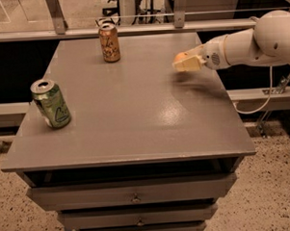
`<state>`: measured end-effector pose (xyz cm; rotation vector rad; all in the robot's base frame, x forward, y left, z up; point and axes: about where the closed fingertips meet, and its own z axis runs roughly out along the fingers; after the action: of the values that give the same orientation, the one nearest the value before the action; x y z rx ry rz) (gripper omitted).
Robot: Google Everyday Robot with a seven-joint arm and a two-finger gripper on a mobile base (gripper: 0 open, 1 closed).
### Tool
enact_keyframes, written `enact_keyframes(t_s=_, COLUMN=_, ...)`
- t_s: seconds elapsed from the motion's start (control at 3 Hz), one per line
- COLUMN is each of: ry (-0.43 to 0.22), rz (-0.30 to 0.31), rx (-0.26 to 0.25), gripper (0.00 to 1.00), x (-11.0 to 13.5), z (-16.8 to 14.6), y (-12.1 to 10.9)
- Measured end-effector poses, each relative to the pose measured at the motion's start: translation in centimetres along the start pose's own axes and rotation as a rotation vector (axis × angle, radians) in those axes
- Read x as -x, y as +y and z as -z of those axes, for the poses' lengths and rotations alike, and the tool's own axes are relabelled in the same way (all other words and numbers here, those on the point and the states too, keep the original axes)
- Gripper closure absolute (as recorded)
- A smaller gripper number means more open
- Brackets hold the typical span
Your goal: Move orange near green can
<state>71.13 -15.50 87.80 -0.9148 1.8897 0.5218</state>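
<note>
1. The robot's cream-coloured two-finger gripper (184, 63) reaches in from the right on a white arm (248, 43) and hangs above the right rear part of the flat grey worktop (135, 113).
2. Its jaws are pinching the orange (180, 56), a small round smooth-skinned fruit, which is held clear of the worktop.
3. The green can (50, 103), a light green and white aluminium drink can with a silver top, stands near the worktop's left edge, well apart from the orange.
4. An orange-brown can (109, 42) stands upright at the rear, left of the gripper.
5. Grey drawers (134, 197) sit below.
</note>
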Motion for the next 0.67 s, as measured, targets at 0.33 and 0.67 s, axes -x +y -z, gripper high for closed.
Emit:
enact_keyframes(t_s=0.33, ry=-0.072, rz=0.026, rx=0.06, gripper=1.0, x=4.6, z=2.2, y=2.9)
enact_keyframes(t_s=0.67, ry=-0.092, rz=0.033, rx=0.09, gripper=1.0, x=5.8, z=2.5, y=4.2)
